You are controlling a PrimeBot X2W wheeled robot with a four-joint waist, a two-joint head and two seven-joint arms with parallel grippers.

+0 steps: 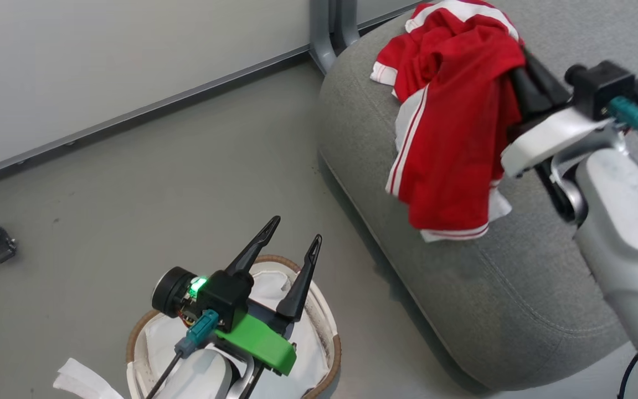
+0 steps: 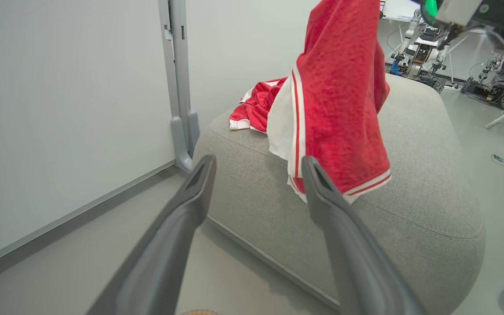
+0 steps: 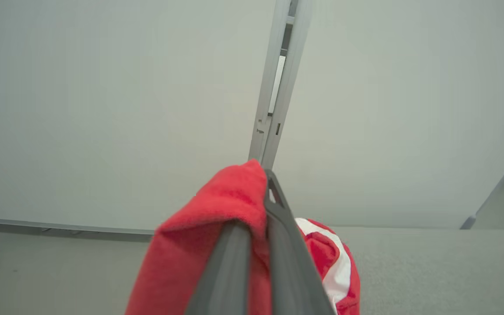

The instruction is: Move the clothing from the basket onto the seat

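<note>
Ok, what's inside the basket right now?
Inside the basket, white liner shows along the sides. The left tool and its wrist cover the middle, so anything lying beneath them cannot be seen.

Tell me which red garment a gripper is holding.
The long garment hanging from the shut right gripper, over the seat. The other garment lies crumpled at the seat's far end, no gripper on it.

A pale wall panel (image 1: pixel 103 55) meets the grey floor (image 1: pixel 186 194). A grey post (image 1: pixel 322 27) stands between panels. A small caster (image 1: pixel 0 246) sits far left.
</note>
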